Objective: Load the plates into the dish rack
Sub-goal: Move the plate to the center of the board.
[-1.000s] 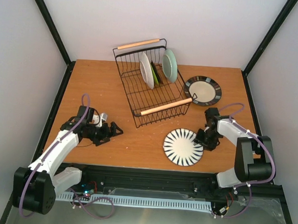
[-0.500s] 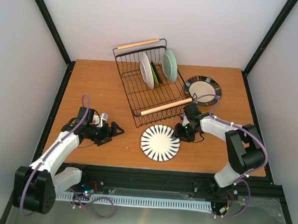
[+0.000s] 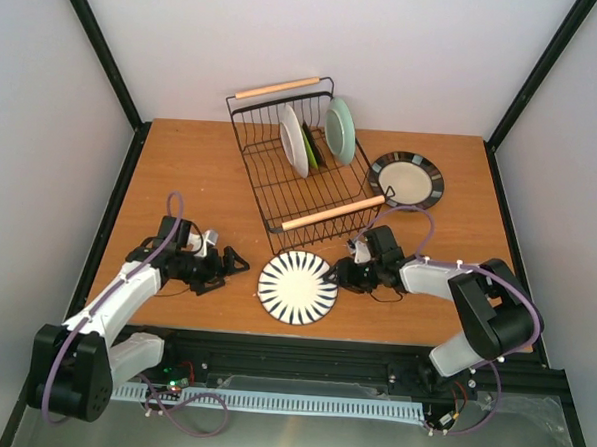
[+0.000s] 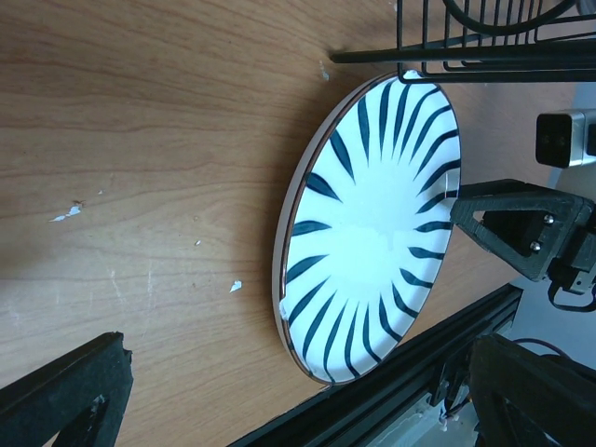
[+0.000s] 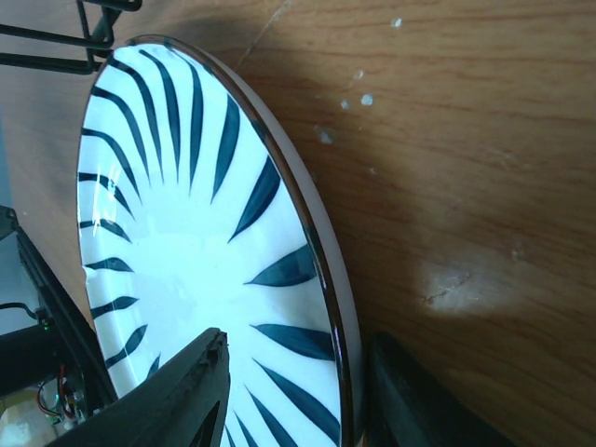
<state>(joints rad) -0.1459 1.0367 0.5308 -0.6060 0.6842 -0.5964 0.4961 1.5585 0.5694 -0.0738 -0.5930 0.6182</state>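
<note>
Right fingers (image 5: 177,391) stand partly apart, astride the near rim of the white plate with black radial stripes (image 5: 186,233): one finger lies over the glazed face and the other sits outside the rim on the wooden surface (image 5: 466,140). A strip of plate face shows between the inner finger and the rim, so the pinch is not closed. Left fingers (image 4: 65,391) are spread wide and hold nothing, low over the surface. They face the plate's opposite edge from just beside it.

The striped plate lies flat between the two pairs of fingers. The dish rack (image 3: 280,198) stands just beyond it, with the near wooden handle (image 3: 331,213) close to the plate's far edge. In the rack, farther off from both pairs of fingers, a pale plate (image 3: 293,140), a lime green plate (image 3: 311,144) and a mint green plate (image 3: 340,131) stand on edge. A black-rimmed cream plate (image 3: 407,179) lies flat beyond the right fingers, beside the rack.

Handling, as judged: the plate is glazed ceramic, so stiff, brittle and slick. It is probably heavy enough to sag or swivel when carried by one edge. Lying flat, it offers only its raised rim. The hold should reach well over the lip, one finger under and one on the face. A knock against the wires could chip it.
</note>
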